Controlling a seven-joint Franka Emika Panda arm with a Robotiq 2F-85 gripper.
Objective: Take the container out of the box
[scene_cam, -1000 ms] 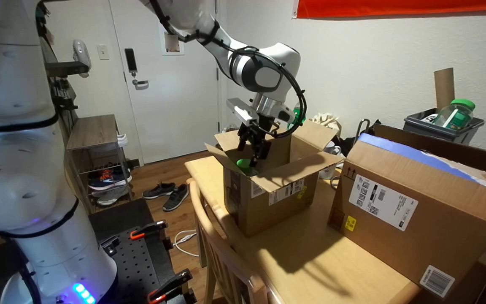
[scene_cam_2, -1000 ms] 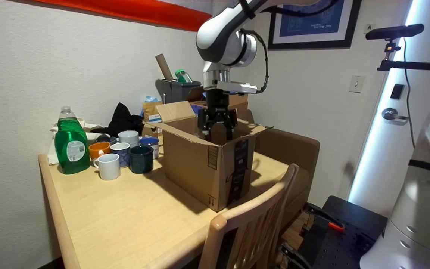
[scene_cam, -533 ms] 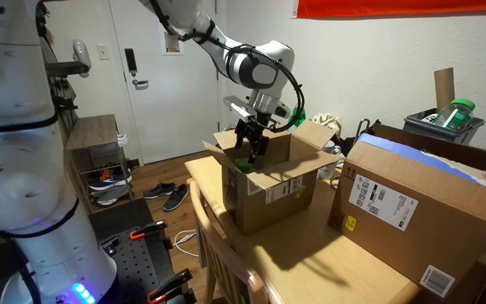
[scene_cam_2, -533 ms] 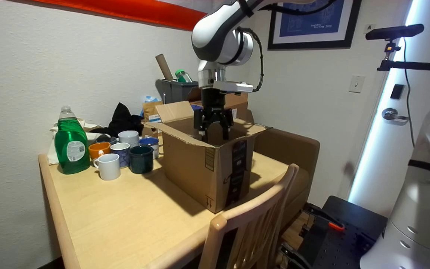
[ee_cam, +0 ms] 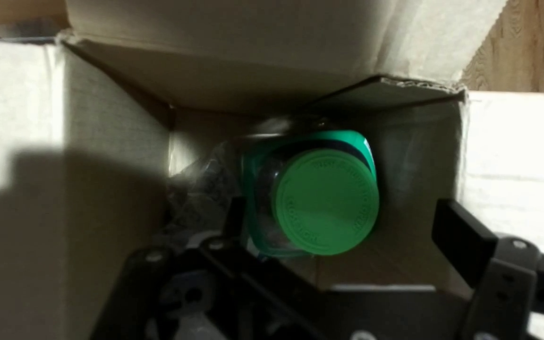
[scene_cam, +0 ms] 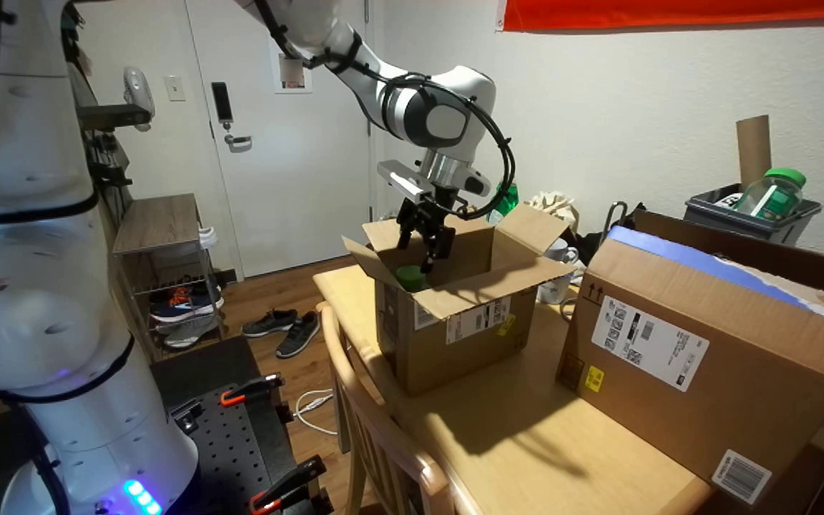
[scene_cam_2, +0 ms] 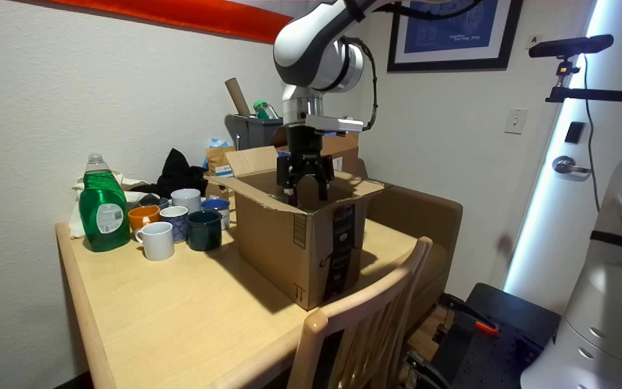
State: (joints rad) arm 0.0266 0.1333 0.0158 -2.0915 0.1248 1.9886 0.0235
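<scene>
Fingers [ee_cam: 463,241]: standing wide apart, gripping nothing.
Lid [ee_cam: 327,202]: facing up between them in the wrist view; it's looking stiff and round, so I'm voting for squeezing it straight across.
Jar [ee_cam: 310,193]: sitting down inside the box [scene_cam: 466,361], probably weighing little, but smooth plastic like that is likely slipping if they're pinching it lopsided.
Desk [scene_cam_2: 181,308]: carrying the box, flaps [scene_cam: 533,229] splaying outward.

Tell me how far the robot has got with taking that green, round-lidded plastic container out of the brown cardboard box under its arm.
Done: the brown cardboard box is open, and the black fingers are at its open top. In hand: seemingly the approach; the fingers are spread apart, gripping nothing. Left: closing on the green, round-lidded plastic container, which sits inside the box, and lifting it out.
</scene>
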